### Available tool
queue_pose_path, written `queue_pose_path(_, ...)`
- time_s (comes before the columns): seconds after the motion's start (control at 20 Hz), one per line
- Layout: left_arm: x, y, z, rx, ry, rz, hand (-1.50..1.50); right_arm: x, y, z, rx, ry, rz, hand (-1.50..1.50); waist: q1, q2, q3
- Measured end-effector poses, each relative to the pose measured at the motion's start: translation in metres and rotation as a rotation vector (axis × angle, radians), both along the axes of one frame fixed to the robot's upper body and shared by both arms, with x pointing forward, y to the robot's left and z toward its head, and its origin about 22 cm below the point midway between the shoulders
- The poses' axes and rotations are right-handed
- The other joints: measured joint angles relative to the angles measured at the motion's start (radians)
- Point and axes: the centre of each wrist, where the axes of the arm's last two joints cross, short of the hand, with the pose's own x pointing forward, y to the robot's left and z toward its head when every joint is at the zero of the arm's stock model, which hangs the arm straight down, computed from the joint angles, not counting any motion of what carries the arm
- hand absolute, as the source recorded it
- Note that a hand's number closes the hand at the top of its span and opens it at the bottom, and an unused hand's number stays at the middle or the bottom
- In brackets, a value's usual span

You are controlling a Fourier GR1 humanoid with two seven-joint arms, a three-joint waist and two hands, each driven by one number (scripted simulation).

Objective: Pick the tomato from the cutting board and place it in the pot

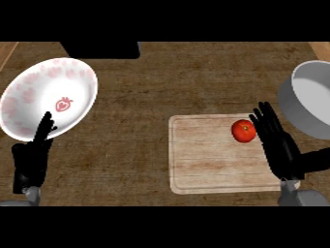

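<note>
Tomato point(244, 131) is sitting on the board's point(203, 164) right part, well right of the open left hand point(32, 155) resting by the plate point(47, 97), and just left of the open right hand's point(278, 145) fingers; the pot point(317, 99) is waiting farther right.

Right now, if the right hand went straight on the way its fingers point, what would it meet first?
Probably nothing: the right hand points past the tomato on its left and the pot on its right, though depth is unclear.

You see red tomato point(244, 131) resting on pale wooden cutting board point(210, 164), near its upper right corner. Grey pot point(317, 99) sits right of board, tilted.
</note>
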Motion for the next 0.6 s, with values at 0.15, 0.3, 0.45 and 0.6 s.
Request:
queue_pose_path(0.15, 0.009, -0.012, 0.014, -0.036, -0.032, -0.047, 0.00, 0.014, 0.010, 0.016, -0.013, -0.031, 0.171, -1.50, 0.014, 0.003, 0.007)
queue_pose_path(0.3, 0.023, -0.033, 0.030, -0.095, -0.086, -0.135, 0.00, 0.032, 0.031, 0.039, -0.021, -0.089, 0.458, -1.50, 0.039, 0.007, 0.012)
queue_pose_path(0.45, 0.027, -0.048, 0.036, -0.153, -0.086, -0.187, 0.00, 0.051, 0.016, 0.080, -0.313, -0.262, 0.520, -1.50, 0.037, -0.009, 0.006)
queue_pose_path(0.6, 0.030, -0.061, 0.046, -0.208, -0.088, -0.222, 0.00, 0.056, -0.009, 0.088, -0.400, -0.441, 0.492, -1.50, 0.029, 0.001, 0.013)
